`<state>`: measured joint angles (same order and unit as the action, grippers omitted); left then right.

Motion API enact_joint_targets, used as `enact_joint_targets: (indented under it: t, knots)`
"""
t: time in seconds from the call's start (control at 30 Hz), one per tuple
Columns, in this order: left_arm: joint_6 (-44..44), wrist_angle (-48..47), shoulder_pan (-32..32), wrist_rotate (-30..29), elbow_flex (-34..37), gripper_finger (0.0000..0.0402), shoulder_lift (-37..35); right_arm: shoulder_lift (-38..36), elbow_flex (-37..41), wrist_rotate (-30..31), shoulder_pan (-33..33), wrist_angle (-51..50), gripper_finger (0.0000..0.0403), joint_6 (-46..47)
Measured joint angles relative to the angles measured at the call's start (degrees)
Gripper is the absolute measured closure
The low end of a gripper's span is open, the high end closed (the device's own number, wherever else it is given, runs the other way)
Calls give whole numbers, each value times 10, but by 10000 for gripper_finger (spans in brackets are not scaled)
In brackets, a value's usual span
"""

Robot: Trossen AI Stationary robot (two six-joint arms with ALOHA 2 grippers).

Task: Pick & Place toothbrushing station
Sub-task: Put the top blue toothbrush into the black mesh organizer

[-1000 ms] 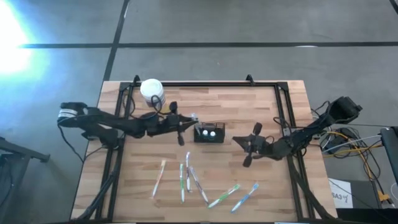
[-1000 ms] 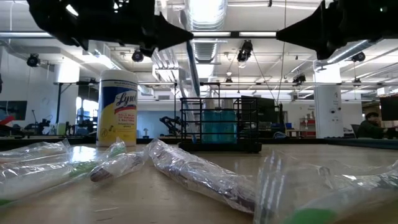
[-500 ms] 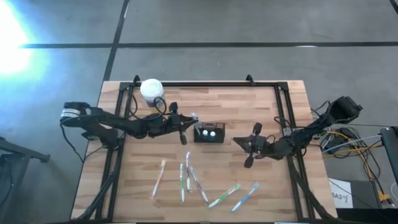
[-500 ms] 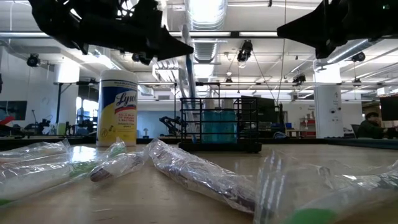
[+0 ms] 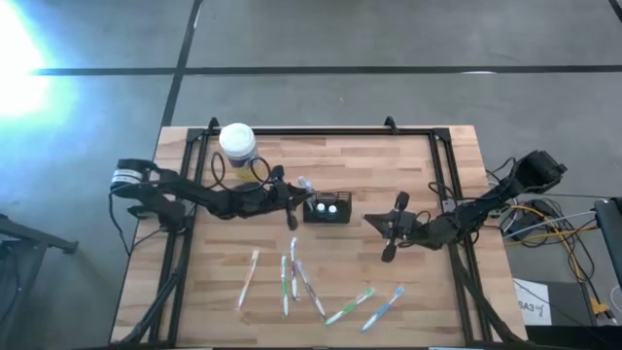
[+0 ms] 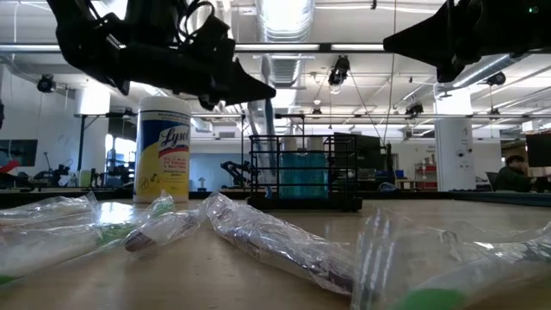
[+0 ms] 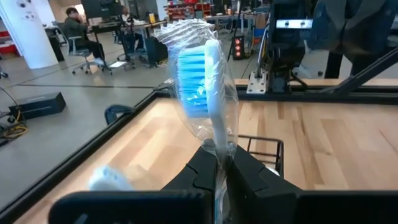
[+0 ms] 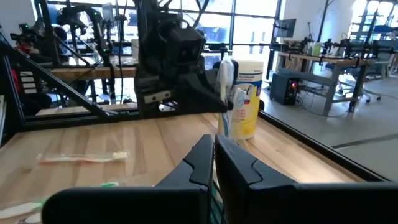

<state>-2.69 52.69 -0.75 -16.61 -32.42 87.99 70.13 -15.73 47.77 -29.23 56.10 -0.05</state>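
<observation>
The toothbrushing station (image 5: 328, 208), a small black mesh box, stands on its base at the table's middle and shows in the low view (image 6: 306, 172) too. My left gripper (image 5: 295, 195) hovers just left of it, shut on a plastic-wrapped toothbrush (image 7: 208, 81) with blue bristles. In the low view that gripper (image 6: 256, 89) hangs above and left of the box. Right of the station, my right gripper (image 5: 375, 222) is shut and holds nothing; its own view (image 8: 213, 155) shows the closed fingers. My left gripper pinches the wrapped toothbrush between its two fingers on the neck just below the bristle head (image 7: 219, 147). The fingers reach level from the table's left and lie across the brush. The brush stands upright, head up, lifted clear of the table.
A white-lidded wipes jar (image 5: 237, 142) stands at the far left, behind my left arm. Several wrapped toothbrushes (image 5: 292, 277) lie near the front edge, with more at the front right (image 5: 367, 306). A black frame (image 5: 321, 130) runs along the table's far edge.
My left gripper has sunk and moved toward the table's right edge, closer to the station, keeping the toothbrush upright in its hold.
</observation>
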Motion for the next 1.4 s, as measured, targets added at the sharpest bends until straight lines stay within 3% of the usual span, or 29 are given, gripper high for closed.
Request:
enact_joint_targets:
  t: [0.73, 1.4]
  knots:
    - [60, 40, 0, -48, 0, 380, 75, 0, 0, 0, 0, 0, 390, 1]
    - [60, -3, 3, -43, 0, 192, 15, 0, 0, 0, 0, 0, 390, -6]
